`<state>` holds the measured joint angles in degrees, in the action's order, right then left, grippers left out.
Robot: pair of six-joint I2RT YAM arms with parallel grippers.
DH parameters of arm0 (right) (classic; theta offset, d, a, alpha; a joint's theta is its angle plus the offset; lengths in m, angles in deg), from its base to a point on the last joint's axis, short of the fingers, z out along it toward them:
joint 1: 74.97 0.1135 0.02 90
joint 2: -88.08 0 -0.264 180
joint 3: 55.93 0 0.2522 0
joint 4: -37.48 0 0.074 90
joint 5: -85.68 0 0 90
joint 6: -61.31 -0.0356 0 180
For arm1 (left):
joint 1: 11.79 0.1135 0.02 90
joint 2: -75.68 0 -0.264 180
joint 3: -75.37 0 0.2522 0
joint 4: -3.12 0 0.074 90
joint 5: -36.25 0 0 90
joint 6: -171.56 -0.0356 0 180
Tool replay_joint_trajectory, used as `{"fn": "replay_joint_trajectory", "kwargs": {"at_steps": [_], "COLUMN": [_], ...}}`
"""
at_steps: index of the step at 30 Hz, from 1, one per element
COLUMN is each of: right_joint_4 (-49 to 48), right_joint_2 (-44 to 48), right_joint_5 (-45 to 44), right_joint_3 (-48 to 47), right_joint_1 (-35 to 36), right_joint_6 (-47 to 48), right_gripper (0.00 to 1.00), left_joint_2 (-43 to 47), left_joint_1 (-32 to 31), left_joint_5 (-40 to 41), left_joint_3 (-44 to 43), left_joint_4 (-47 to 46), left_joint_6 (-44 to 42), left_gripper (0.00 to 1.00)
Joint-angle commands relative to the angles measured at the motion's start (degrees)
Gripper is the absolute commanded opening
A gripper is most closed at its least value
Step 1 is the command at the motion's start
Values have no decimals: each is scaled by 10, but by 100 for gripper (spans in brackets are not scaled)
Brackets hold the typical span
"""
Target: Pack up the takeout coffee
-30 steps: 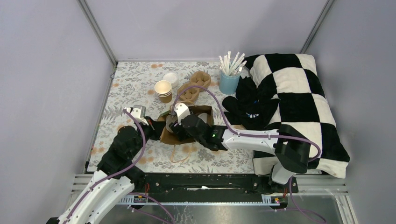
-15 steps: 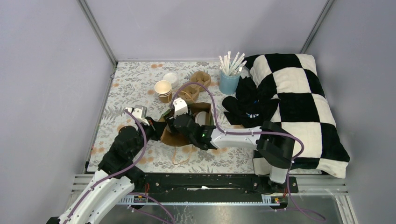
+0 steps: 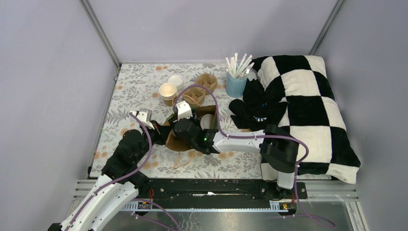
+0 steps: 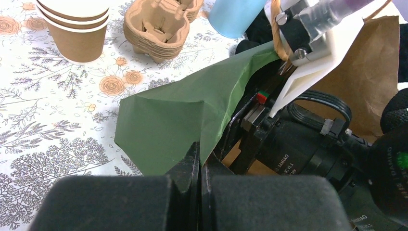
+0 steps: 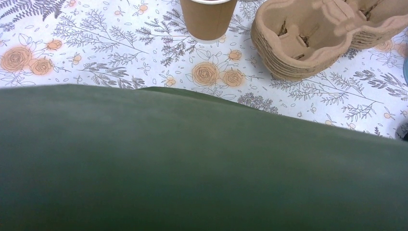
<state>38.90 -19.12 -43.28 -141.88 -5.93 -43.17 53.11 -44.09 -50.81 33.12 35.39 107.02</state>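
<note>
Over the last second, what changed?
The right arm swung left, uncovering a white lid in the brown bag. The left gripper stays shut on the bag's green flap. The stacked cups, carrier and straw cup did not move.

Robot test cell, lab-type. Evidence: plain grey panel walls (image 3: 202, 29) w/ alu. frame posts (image 3: 100, 32) enclosing floral-cloth worktop (image 3: 134, 86); arm mounting rail (image 3: 211, 187) w/ exposed cabling (image 3: 150, 144) at worktop's near edge.

Paper bag (image 4: 370, 77), blue straw cup (image 3: 235, 85), pulp carriers (image 4: 154, 29), checkered blanket (image 3: 308, 96)
</note>
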Motion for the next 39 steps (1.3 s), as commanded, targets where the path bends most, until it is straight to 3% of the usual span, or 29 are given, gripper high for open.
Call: {"fn": "replay_joint_trajectory", "kwargs": {"at_steps": [1,7,14,19,24,39], "right_joint_4": [28,28,-23,-82,-128,-293], "right_joint_2": [-21,-25,21,51,75,87], "right_joint_5": [-5,-14,32,76,114,238], "right_joint_3": [-9,-32,10,54,91,174], "right_joint_1": [6,6,6,4,-5,-51], "right_joint_6": [-12,8,38,73,81,40], "right_gripper": [70,58,29,20,0,0], "left_joint_2": [-6,-9,-12,-19,-25,-51], "left_joint_1": [-3,-3,-3,-3,-3,-4], "left_joint_5": [-27,-26,-14,-8,-6,27], "left_joint_3": [-2,-4,-8,-16,-26,-50], "left_joint_4": [-31,-28,-17,-3,15,63], "left_joint_6": [-1,-1,-1,3,5,5], "left_gripper": [0,0,0,0,0,0]}}
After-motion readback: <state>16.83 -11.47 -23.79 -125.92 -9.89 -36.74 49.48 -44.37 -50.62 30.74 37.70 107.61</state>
